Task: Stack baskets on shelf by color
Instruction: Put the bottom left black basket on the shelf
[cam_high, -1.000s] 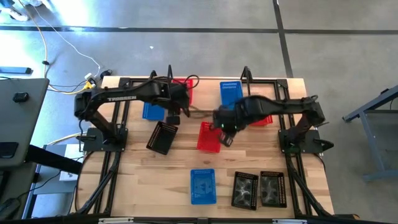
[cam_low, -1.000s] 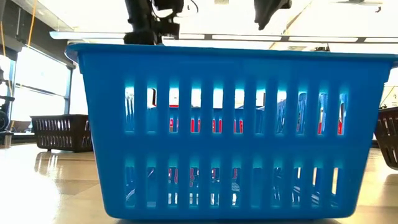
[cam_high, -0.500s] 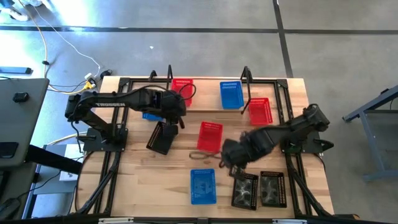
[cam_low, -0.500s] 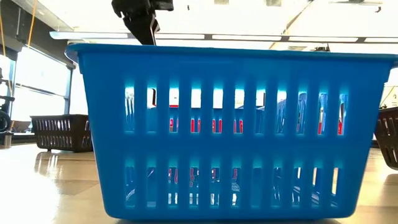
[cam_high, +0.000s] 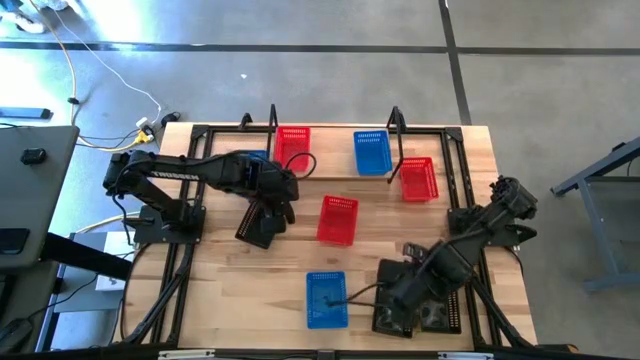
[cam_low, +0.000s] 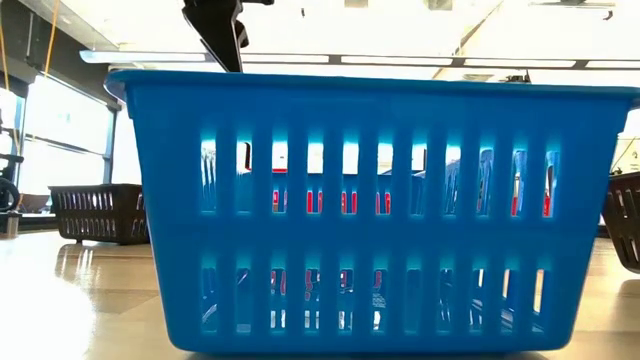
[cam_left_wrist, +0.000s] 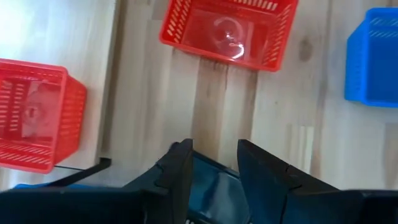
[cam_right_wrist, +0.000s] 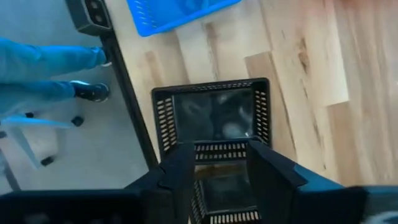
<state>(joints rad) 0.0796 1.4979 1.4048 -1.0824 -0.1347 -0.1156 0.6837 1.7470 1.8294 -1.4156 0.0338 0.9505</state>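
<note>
My right gripper (cam_high: 395, 300) (cam_right_wrist: 219, 163) is open over two black baskets (cam_high: 437, 303) that stand side by side at the table's near right. Its fingers are high above their adjoining rims (cam_right_wrist: 217, 149). My left gripper (cam_high: 278, 200) (cam_left_wrist: 214, 163) is open above the far end of a third black basket (cam_high: 260, 226), which stands askew on the table. A red basket (cam_high: 293, 145) and a blue basket (cam_high: 372, 152) stand on the shelf (cam_high: 334, 165). Another red basket (cam_high: 338, 220) and another blue one (cam_high: 326, 298) stand on the tabletop.
A third red basket (cam_high: 418, 178) stands just right of the shelf's right upright (cam_high: 397, 122). A blue basket (cam_high: 250, 158) shows partly under my left arm. In the low view the near blue basket (cam_low: 370, 210) hides most of the table. A person's legs (cam_right_wrist: 56, 62) stand beyond the near edge.
My right gripper has swung from beside the red basket in the table's middle toward the near edge, ending over the two black baskets. My left arm has sunk a little toward the near edge, with its gripper coming over the askew black basket. No basket has moved.
</note>
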